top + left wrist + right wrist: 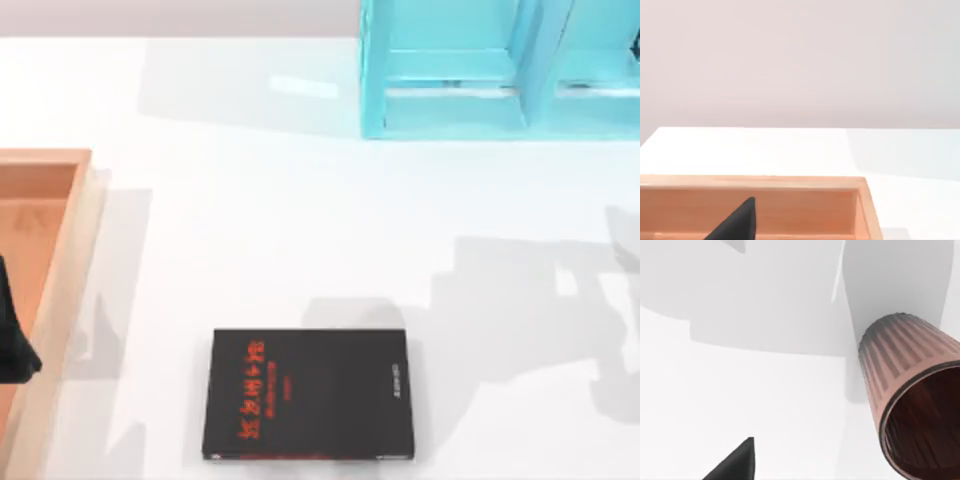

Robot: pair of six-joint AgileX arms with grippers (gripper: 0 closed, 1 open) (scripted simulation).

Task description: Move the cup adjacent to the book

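Your flat black rectangular book [310,395] with red characters lies at the table's near edge, long axis running left-right across the white table [300,230]. In your right wrist view, the small ribbed copper-brown metal cup [912,395] sits close by, its open rim turned toward the camera; whether it's gripped, you cannot tell. Your left arm [12,335] rests over the orange-brown wooden tray [60,270], fingers' spread unclear.

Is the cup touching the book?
Apart. In the top view the book lies alone, no cup beside it; the right wrist view shows the cup elsewhere.
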